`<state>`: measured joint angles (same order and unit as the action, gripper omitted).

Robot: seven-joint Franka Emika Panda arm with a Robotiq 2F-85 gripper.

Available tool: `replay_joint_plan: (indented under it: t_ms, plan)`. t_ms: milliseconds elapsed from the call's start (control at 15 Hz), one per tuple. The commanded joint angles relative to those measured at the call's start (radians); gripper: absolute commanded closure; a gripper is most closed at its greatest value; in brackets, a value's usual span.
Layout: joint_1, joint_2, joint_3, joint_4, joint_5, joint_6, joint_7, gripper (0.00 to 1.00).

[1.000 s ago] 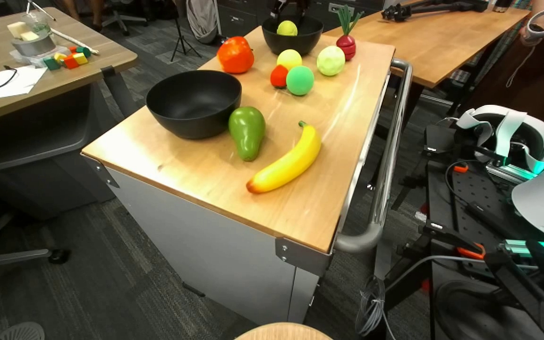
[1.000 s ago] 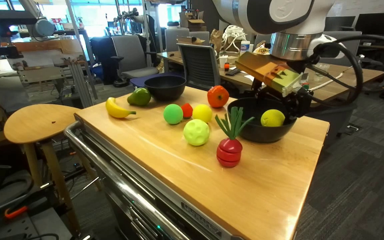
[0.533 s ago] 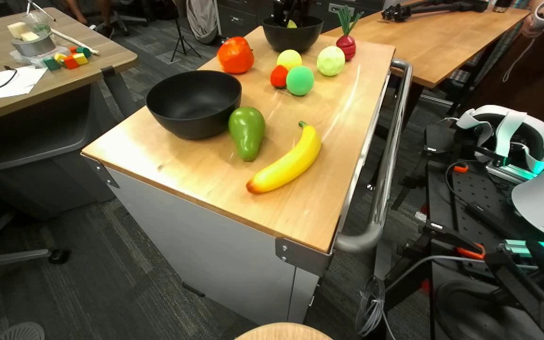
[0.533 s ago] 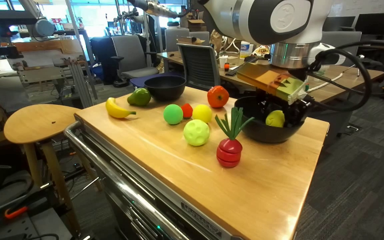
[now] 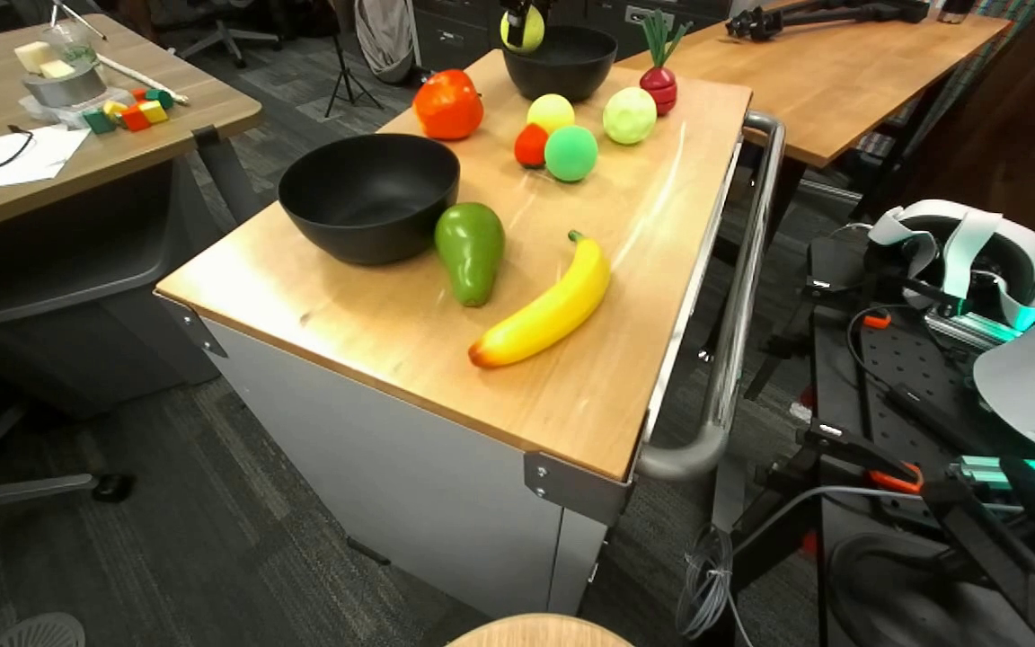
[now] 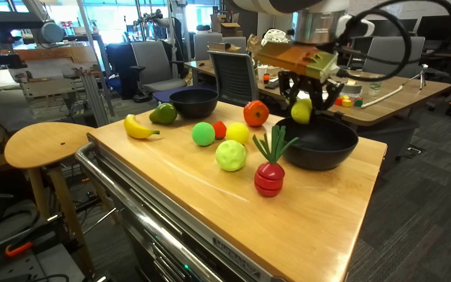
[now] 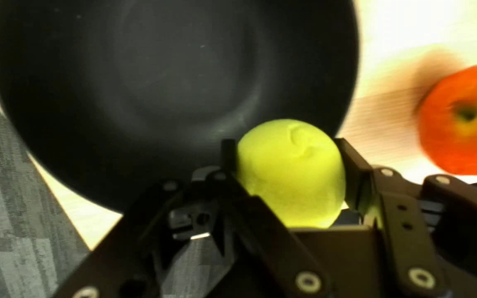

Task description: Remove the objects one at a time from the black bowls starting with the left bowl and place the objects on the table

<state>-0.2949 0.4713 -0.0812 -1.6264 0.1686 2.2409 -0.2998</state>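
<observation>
While its fingers (image 7: 356, 176) stand partway apart, the pincer (image 7: 288, 163) clamps a yellow ball (image 6: 301, 111), seemingly above one bowl's rim (image 6: 319, 152)

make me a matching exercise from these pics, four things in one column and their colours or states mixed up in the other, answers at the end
1. banana
2. avocado
3. radish
4. gripper

A. green, pear-shaped
B. closed on a yellow-green ball
C. yellow, curved
D. red with a green top

Pairs: 1-C, 2-A, 3-D, 4-B
</observation>
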Motion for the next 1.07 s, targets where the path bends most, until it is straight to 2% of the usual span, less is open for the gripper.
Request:
replay_joint_plan:
  t_ms: [0,267,400,733,933,1000]
  plan:
    - [0.020,-0.224,0.046,-0.225,-0.001,-0.037,-0.143,0.69]
    - [0.077,-0.380,0.066,-0.443,-0.019,-0.038,-0.281,0.69]
    - [0.112,-0.436,0.057,-0.560,-0.059,-0.026,-0.301,0.69]
    - [0.169,-0.558,0.048,-0.863,-0.177,0.112,-0.353,0.69]
    - [0.185,-0.594,0.037,-0.970,-0.204,0.212,-0.375,0.69]
    - [0.190,-0.606,0.032,-0.993,-0.205,0.255,-0.388,0.64]
